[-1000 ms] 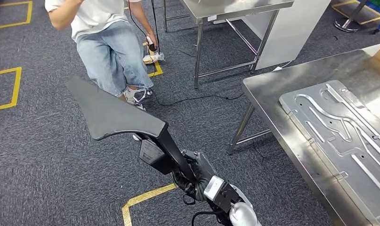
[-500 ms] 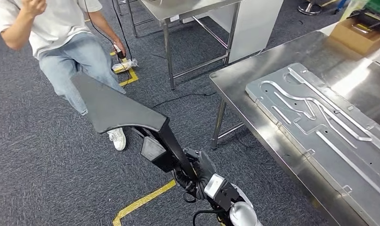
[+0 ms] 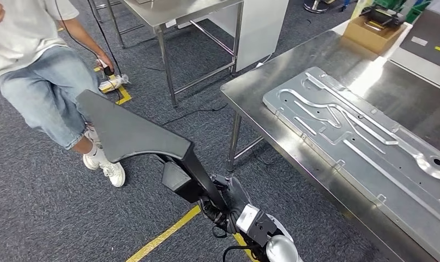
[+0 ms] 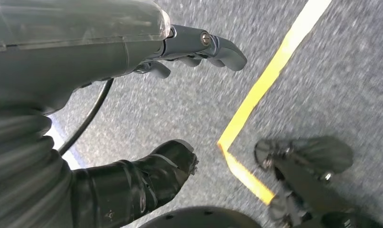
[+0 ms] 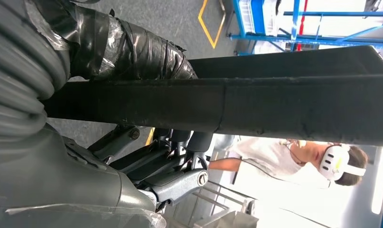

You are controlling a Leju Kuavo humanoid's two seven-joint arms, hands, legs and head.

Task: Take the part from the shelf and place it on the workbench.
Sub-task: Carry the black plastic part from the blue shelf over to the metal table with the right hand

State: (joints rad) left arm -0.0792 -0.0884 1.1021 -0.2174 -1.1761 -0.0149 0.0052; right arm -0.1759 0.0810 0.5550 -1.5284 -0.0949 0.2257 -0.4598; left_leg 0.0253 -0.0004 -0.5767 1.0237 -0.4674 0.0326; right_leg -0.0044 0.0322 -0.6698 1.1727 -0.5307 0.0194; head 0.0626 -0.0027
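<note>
The right hand (image 3: 228,203) grips the black part (image 3: 133,131), left of the steel workbench (image 3: 315,71). The left hand (image 4: 132,95) hangs with fingers apart, holding nothing.

Matt black part, brushed steel bench

The black wedge-shaped part (image 3: 130,132) looked matt and plastic; the steel workbench (image 3: 250,101) shone, bearing a dull embossed metal panel (image 3: 365,144); grey carpet (image 3: 43,202) looked rough.

High head view, close wrist cameras
</note>
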